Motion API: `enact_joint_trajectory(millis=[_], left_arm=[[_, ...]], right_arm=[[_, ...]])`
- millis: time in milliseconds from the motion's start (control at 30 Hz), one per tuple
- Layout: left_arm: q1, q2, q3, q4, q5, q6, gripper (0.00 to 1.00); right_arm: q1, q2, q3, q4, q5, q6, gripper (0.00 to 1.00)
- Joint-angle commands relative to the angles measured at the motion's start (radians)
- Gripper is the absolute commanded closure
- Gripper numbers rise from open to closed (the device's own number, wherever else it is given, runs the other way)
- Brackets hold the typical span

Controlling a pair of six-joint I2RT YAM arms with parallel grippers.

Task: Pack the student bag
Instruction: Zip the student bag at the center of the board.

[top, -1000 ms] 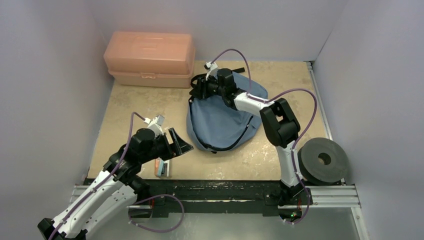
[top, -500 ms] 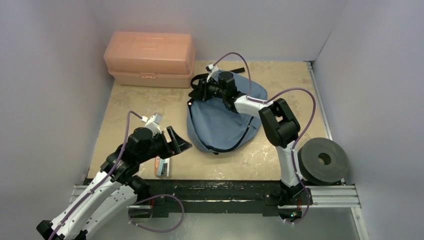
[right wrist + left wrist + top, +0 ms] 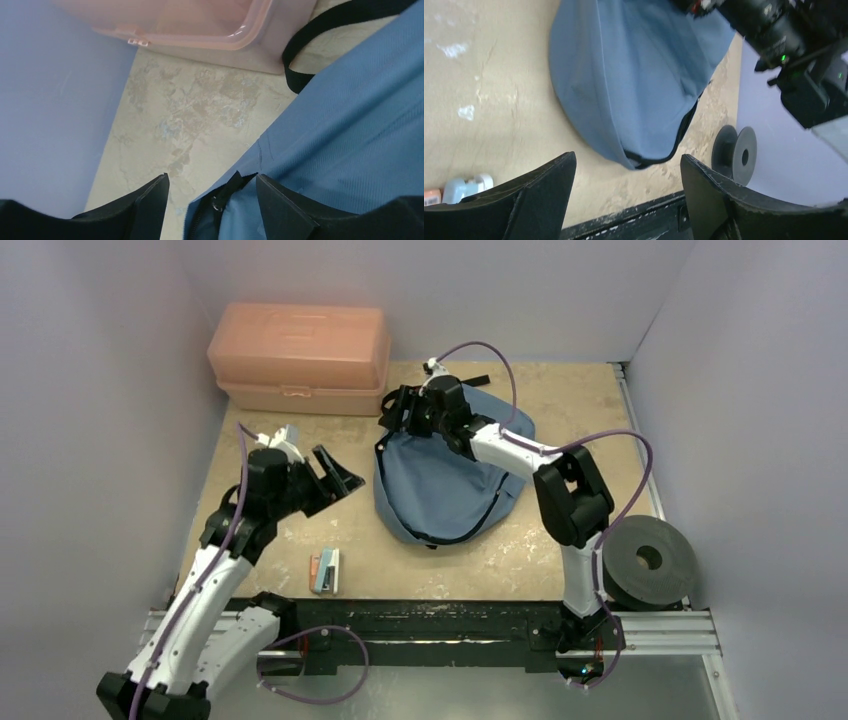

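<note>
The student bag (image 3: 445,480) is lying flat in the middle of the table (image 3: 290,445), dusty blue, with its rounded end pointing toward the near edge and its far end sitting just right of the salmon-pink box (image 3: 298,355) in the far left corner.

The right gripper (image 3: 400,412) is reaching in over the bag's far left corner. On the right wrist camera its jaws are standing well apart, and the right gripper (image 3: 212,187) is hovering above the bag's edge, where a dark zipper (image 3: 217,202) is showing. The fabric is sitting below the jaws, and neither finger is pressing on it. A black strap (image 3: 320,30) is looping out beside the box.

The left gripper (image 3: 335,475) is hovering above bare table, just left of the bag and apart from it. Its jaws are spread wide too, and the left wrist camera is showing nothing between them, only the bag's near end and tabletop below the left gripper (image 3: 626,167).

A small light-blue and orange object (image 3: 324,571) is lying alone by the near edge, left of the bag. A black spool (image 3: 648,560) is resting at the near right corner, well apart from the bag.
</note>
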Motion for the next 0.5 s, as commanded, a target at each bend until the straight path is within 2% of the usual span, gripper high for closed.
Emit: enact_joint_trajectory(millis=[0,100,167,300,467], left_arm=[[0.106,0.164,0.160,0.108,0.112,0.095,0.25],[0.146,0.268,0.252,0.133,0.139,0.122,0.24],[0.157,0.331,0.317,0.137,0.136,0.152,0.24],[0.158,0.439,0.439,0.121,0.135,0.237,0.24],[0.158,0.501,0.479,0.104,0.151,0.314,0.25]], right_arm=[[0.034,-0.055,0.035,-0.114,0.127,0.226,0.33],[0.048,-0.082,0.010,-0.125,0.190,0.338,0.35],[0.058,-0.073,0.045,-0.226,0.270,0.396,0.36],[0.067,-0.052,0.061,-0.258,0.315,0.414,0.48],[0.067,0.012,0.120,-0.265,0.333,0.390,0.52]])
